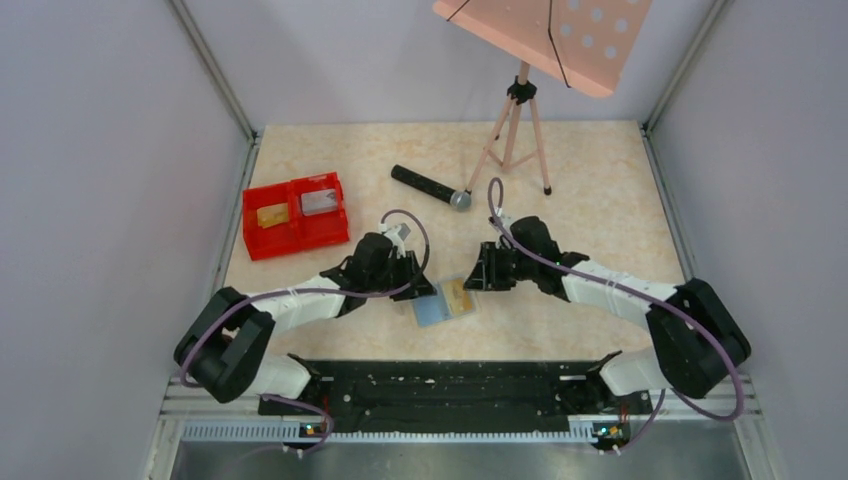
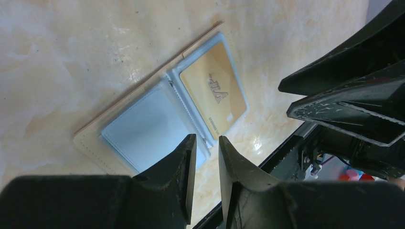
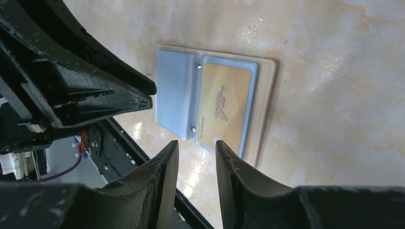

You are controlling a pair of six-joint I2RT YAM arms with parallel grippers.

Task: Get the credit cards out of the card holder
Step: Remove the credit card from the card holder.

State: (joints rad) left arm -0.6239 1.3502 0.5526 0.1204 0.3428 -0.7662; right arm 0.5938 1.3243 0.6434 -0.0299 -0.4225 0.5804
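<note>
Top external view shows the light-blue card holder lying open and flat on the surface, between the two tools. A gold credit card sits in the half nearer the right arm. The other half looks plain blue, and I cannot tell if a card is inside. The left tool is close to the holder's edge, fingers a little apart, pinching nothing. The right tool is also a bit spread and empty. A red tray well off to the left holds a yellow card and a grey card.
</note>
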